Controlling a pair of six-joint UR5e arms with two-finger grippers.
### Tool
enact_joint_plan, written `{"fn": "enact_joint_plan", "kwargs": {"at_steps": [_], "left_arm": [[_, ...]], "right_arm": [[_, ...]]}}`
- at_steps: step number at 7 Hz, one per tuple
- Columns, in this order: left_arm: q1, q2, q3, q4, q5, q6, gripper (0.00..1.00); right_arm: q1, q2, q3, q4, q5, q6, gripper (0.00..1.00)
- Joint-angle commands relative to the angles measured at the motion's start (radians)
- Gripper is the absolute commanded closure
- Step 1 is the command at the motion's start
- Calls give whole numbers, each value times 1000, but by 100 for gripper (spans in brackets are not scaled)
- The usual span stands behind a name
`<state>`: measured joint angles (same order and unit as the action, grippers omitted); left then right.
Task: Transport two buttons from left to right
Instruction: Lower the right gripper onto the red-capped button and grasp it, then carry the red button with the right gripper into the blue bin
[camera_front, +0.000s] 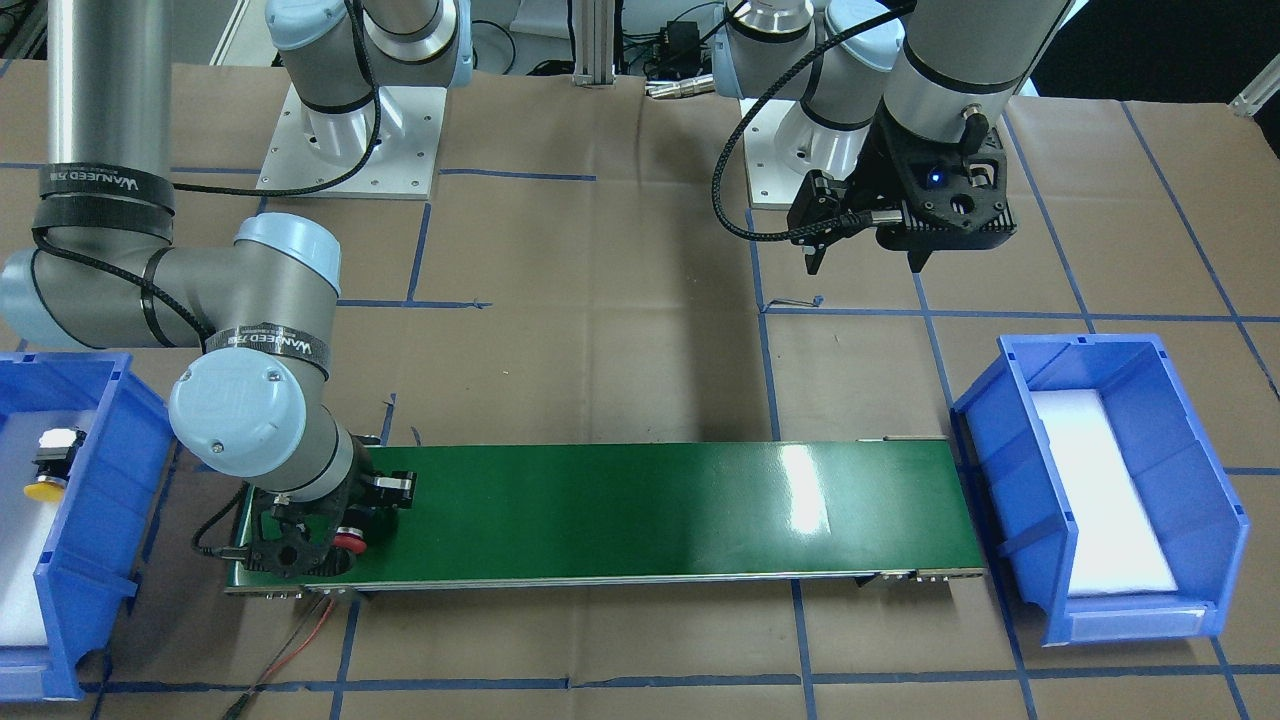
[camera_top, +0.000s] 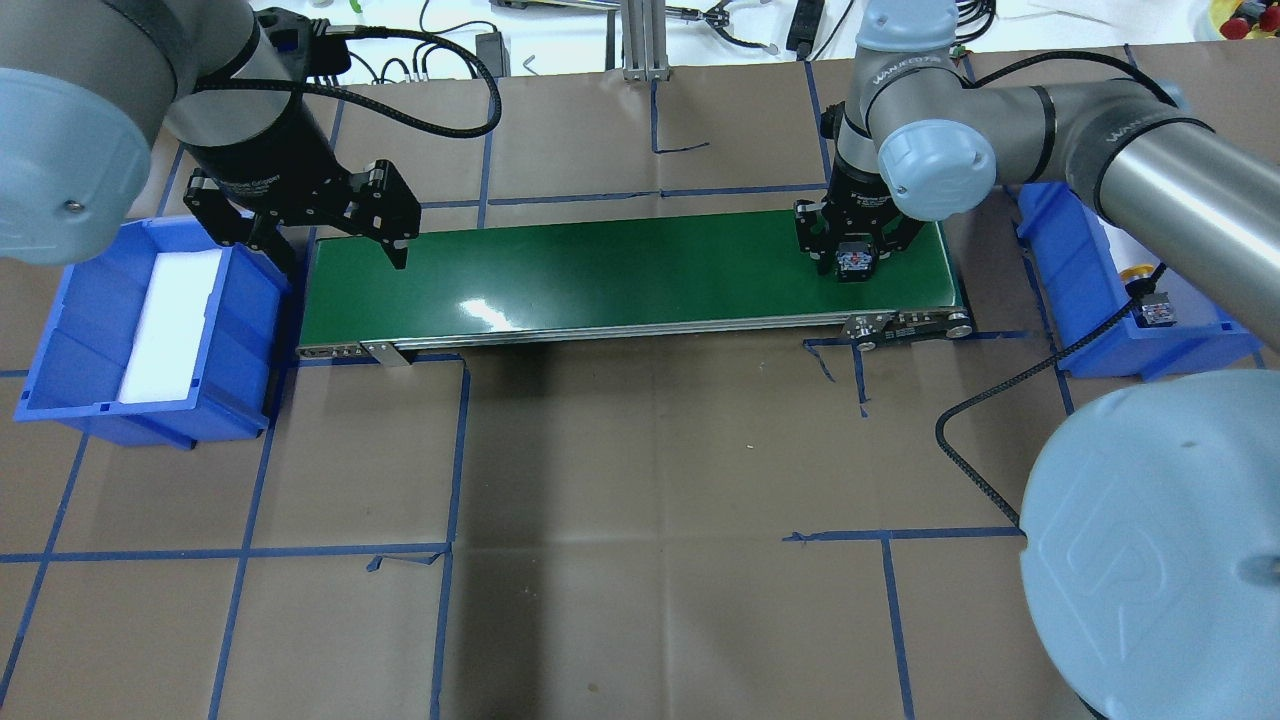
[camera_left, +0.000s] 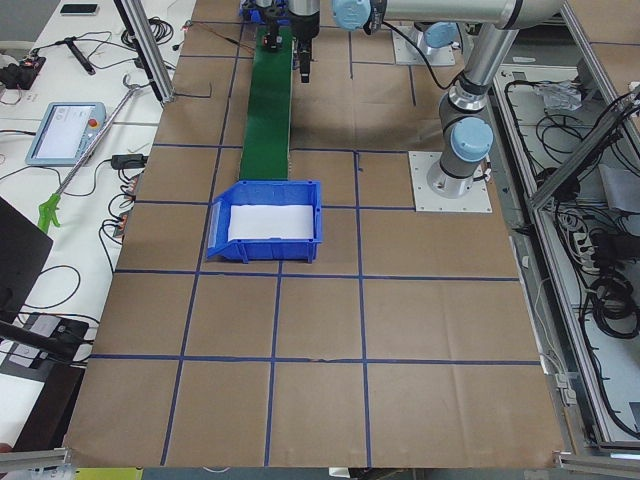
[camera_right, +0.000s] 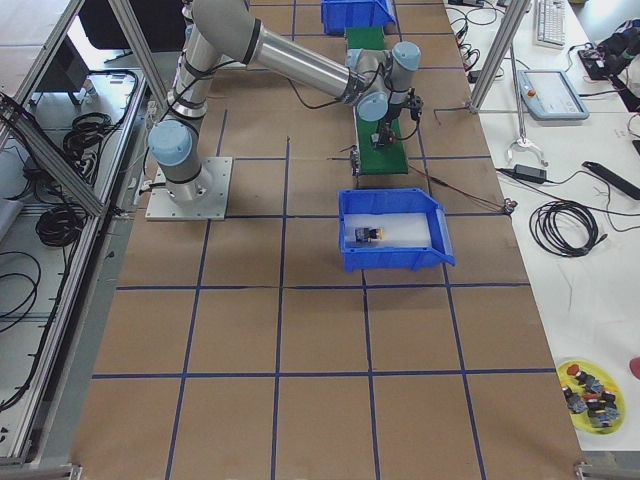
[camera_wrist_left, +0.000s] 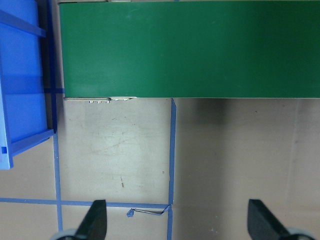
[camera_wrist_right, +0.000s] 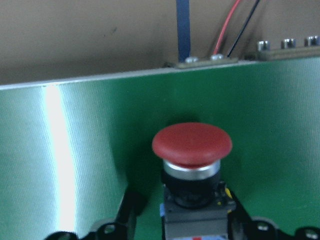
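The red button (camera_wrist_right: 192, 145) lies on its side at the green belt's (camera_top: 620, 270) right end, its grey body between the fingers of my right gripper (camera_top: 855, 262), which is closing on it. From the front its red cap (camera_front: 349, 541) peeks out beside that gripper (camera_front: 335, 535). The yellow button (camera_front: 48, 468) lies in the blue bin (camera_front: 110, 450) on my right, and shows there from overhead too (camera_top: 1150, 300). My left gripper (camera_top: 335, 250) hangs open and empty above the table behind the belt's left end; its fingertips (camera_wrist_left: 97, 220) frame bare paper.
An empty blue bin (camera_top: 70, 330) with a white liner stands off the belt's left end. Red and black wires (camera_front: 300, 630) trail from the belt's right end. Both arm bases (camera_front: 350, 130) stand behind the belt. Blue tape lines grid the brown paper.
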<state>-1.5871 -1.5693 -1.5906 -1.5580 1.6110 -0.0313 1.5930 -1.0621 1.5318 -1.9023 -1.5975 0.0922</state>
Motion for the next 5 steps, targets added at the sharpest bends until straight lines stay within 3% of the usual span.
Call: {"fn": "enact_joint_plan", "kwargs": {"at_steps": [1, 3, 5], "left_arm": [[6, 0, 0, 1, 1, 5, 0], [7, 0, 0, 1, 0, 7, 0], [7, 0, 0, 1, -5, 5, 0]], "right_arm": [[-30, -36, -57, 72, -72, -54, 97], [-80, -74, -146, 192, -76, -112, 97], [-234, -81, -229, 196, -73, -339, 97]]}}
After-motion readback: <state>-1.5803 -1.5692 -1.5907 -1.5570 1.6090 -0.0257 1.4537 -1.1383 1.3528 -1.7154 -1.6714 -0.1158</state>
